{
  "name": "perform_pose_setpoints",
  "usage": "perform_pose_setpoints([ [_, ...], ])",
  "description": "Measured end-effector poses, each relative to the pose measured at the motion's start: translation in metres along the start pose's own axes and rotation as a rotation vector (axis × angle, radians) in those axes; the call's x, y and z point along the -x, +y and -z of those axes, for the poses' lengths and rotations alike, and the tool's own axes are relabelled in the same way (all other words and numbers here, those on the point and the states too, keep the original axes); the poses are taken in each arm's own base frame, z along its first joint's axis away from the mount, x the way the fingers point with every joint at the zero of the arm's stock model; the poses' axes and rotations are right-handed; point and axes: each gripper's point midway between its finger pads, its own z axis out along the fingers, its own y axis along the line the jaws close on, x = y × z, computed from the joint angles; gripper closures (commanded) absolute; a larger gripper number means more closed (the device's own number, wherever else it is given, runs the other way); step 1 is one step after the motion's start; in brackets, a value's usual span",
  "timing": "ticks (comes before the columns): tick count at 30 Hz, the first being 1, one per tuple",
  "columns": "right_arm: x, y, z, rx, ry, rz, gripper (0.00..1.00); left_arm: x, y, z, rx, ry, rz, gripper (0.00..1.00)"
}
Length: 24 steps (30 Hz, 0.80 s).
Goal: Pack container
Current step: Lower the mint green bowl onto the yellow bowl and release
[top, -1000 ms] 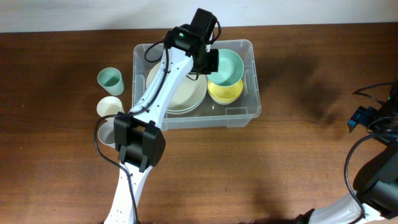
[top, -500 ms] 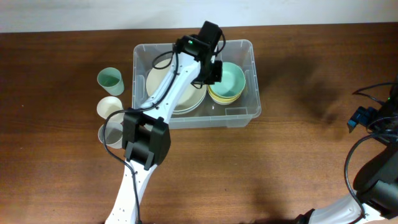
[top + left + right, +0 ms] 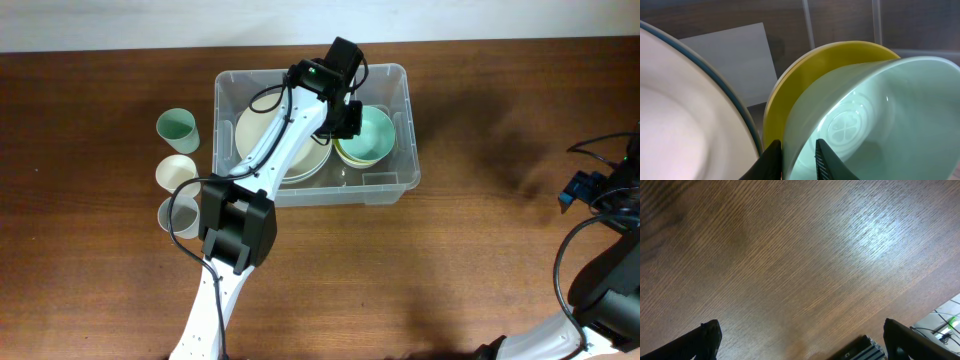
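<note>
The container (image 3: pixel 400 75), a clear plastic bin, stands at the table's back middle. Inside it on the left lies a stack of cream plates (image 3: pixel 300 155), also shown as plates (image 3: pixel 680 125) in the left wrist view. On the right a mint bowl (image 3: pixel 375 130) rests in a yellow bowl (image 3: pixel 350 157). My left gripper (image 3: pixel 345 118) reaches into the bin. In the left wrist view its fingers straddle the rim of the mint bowl (image 3: pixel 880 115). The left gripper (image 3: pixel 797 160) stands slightly open, with a small gap at the inner finger. My right gripper (image 3: pixel 800 340) is open over bare wood.
Three cups stand left of the bin: a mint cup (image 3: pixel 177 128), a cream cup (image 3: pixel 177 170) and a greyish cup (image 3: pixel 175 212), the last partly behind my left arm. My right arm (image 3: pixel 600 200) sits at the table's right edge. A white label (image 3: pixel 735 55) shows on the bin's base.
The left gripper has lowered the mint bowl into the yellow bowl and its jaws have loosened on the rim. The right arm has not moved.
</note>
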Motion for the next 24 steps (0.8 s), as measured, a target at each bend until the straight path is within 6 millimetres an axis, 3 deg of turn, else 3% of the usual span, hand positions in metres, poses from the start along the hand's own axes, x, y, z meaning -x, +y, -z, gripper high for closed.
perform_pose_setpoints([
  [4,0.0,0.0,0.0,0.0,0.0,0.0,0.01,0.0,0.001,0.0,0.0,0.0,0.002,0.71],
  [14,0.0,0.0,0.0,0.0,0.0,0.0,0.01,0.005,0.01,0.004,-0.009,-0.002,0.025,0.71],
  [24,0.0,0.0,0.0,0.0,0.0,0.0,0.01,0.037,0.006,0.044,-0.042,-0.117,0.011,0.66],
])
